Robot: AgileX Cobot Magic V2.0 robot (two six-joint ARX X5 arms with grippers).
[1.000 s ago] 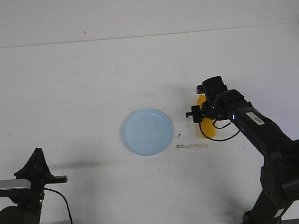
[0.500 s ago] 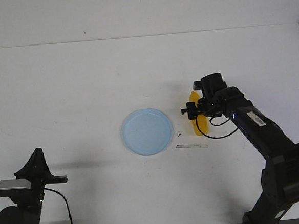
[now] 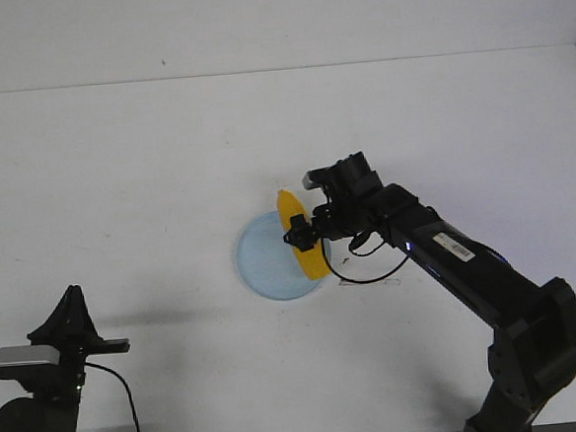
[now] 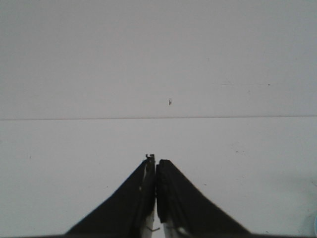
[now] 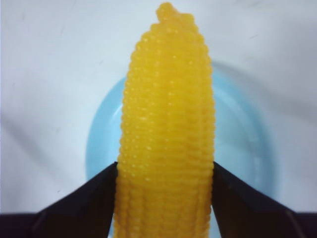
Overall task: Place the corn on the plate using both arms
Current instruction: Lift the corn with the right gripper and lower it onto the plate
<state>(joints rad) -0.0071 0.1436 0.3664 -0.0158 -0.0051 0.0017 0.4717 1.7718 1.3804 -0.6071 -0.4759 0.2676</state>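
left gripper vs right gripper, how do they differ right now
The right gripper is shut on the corn, reached out over the plate; the left gripper is shut on nothing. The right arm is stretched across the table, while the left arm sits folded near its base. Both grippers are black and pointed.

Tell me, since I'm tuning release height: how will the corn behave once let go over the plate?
The corn looks rigid, so it probably keeps its shape. Round and tapered, it may roll in a curve. The plate has only a low rim, so it might roll off.
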